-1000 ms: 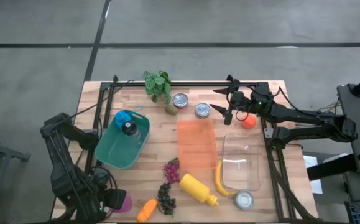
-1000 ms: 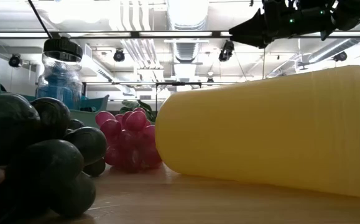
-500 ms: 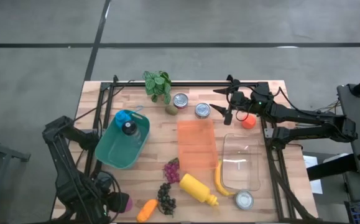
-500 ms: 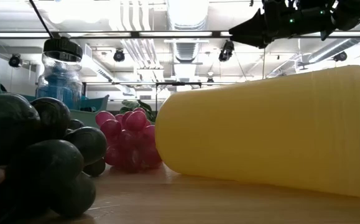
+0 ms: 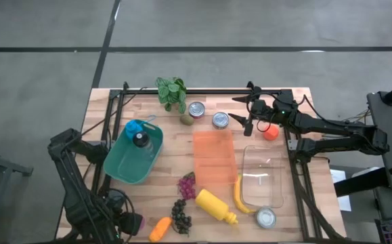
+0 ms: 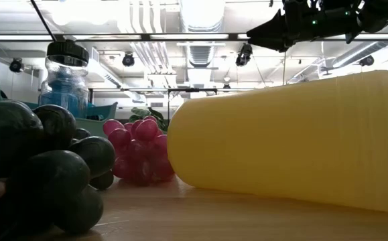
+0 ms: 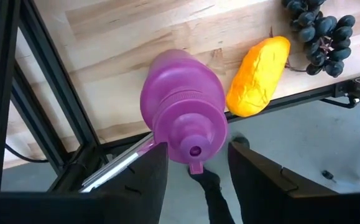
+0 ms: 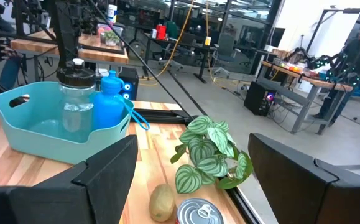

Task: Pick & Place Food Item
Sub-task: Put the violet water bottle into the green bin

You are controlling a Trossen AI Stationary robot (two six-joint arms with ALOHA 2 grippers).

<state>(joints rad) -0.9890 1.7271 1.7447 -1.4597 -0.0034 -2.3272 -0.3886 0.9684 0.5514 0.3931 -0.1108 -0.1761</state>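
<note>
My left gripper (image 7: 197, 182) is over the table's near left corner (image 5: 124, 225), pointing down and part open above a purple bottle (image 7: 181, 102) (image 5: 134, 221). Beside the bottle, an orange carrot-like food item (image 7: 258, 76) (image 5: 159, 229) and dark grapes (image 5: 180, 215) lie on the wood. My right gripper (image 5: 237, 110) (image 8: 192, 186) hangs level and open over the far right of the table, next to two cans (image 5: 196, 109), with nothing between its fingers. My left gripper has its two fingers part open just above the purple bottle's cap end (image 7: 192, 140), coming from above and pointing down. The body reaches down below the fingers. Its lower end rests on the table.
A teal tub (image 5: 126, 173) with two bottles stands at the left. An orange tray (image 5: 214, 156) and a clear container (image 5: 263, 175) sit mid-table. Red grapes (image 5: 187, 185), a yellow squeeze bottle (image 5: 214, 205), a banana (image 5: 239, 195), a kiwi (image 5: 186, 120), an orange ball (image 5: 271, 133) and a plant (image 5: 172, 91) are spread around.
My left arm has sunk a little toward the table's near edge, with the purple bottle below its part-open fingers.
</note>
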